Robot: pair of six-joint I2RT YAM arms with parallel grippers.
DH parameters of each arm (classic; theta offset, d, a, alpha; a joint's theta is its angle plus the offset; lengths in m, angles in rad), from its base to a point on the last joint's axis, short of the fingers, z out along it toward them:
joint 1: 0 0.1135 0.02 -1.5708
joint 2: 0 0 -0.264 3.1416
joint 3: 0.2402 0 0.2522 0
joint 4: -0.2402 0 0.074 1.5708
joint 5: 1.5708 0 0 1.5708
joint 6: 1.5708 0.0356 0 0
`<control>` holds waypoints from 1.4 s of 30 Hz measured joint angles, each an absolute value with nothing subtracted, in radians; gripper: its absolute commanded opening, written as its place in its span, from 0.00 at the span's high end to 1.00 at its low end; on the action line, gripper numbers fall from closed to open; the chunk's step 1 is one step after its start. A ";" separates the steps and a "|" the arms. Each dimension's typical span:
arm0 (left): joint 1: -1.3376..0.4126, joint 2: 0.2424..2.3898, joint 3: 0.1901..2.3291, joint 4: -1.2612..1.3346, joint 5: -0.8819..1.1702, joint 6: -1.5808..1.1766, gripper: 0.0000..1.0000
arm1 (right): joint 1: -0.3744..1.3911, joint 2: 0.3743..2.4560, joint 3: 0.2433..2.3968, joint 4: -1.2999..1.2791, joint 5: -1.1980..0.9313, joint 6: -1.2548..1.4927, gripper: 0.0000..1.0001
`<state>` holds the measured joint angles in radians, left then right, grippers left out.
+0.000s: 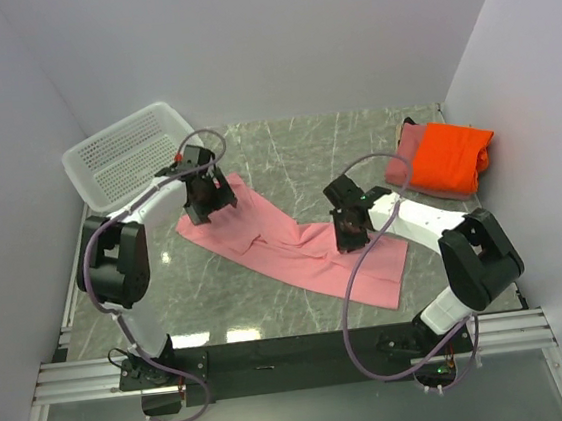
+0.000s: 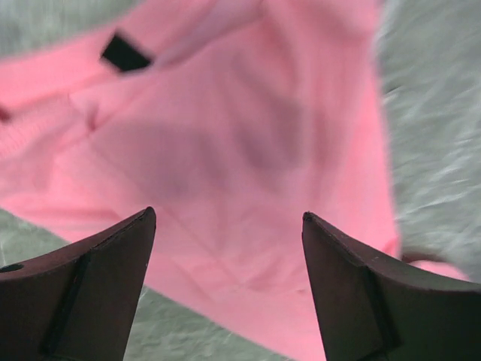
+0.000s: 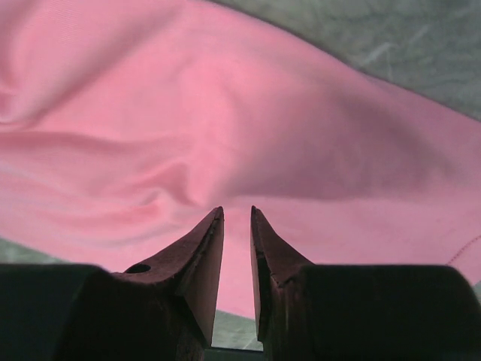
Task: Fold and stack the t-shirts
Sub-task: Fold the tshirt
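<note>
FINDING: light pink t-shirt (image 1: pixel 301 254) loose on worktop (image 1: pixel 295 154)

The shirt is found directly beneath both hands. The left hand (image 2: pixel 229 218) is held wide apart. The right hand (image 3: pixel 237 212) is nearly together (a narrow slit, nothing seen in it). The orange t-shirt (image 1: pixel 448 156) is noted well right of it.

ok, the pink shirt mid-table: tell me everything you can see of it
The pink t-shirt is thin, soft-looking cloth. It lies in a long diagonal strip on the grey marbled table, rumpled and creased mid-length. A small black tag shows near one end. The left gripper hangs over its far-left end, jaws wide open. The right gripper is over its right part, jaws nearly closed; whether it pinches cloth is unclear.
</note>
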<state>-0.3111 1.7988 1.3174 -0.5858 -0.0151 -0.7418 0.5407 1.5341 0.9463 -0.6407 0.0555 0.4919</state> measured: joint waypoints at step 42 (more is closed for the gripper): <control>-0.389 2.542 2.262 -0.584 0.065 -0.585 0.14 | 0.874 1.757 1.051 -0.572 -0.147 0.773 0.72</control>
<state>-0.3893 2.5420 2.2616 -0.5842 0.0654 -0.5854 0.8738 1.7569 1.0512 -0.5724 -0.1474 0.7734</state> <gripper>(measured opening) 0.857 0.280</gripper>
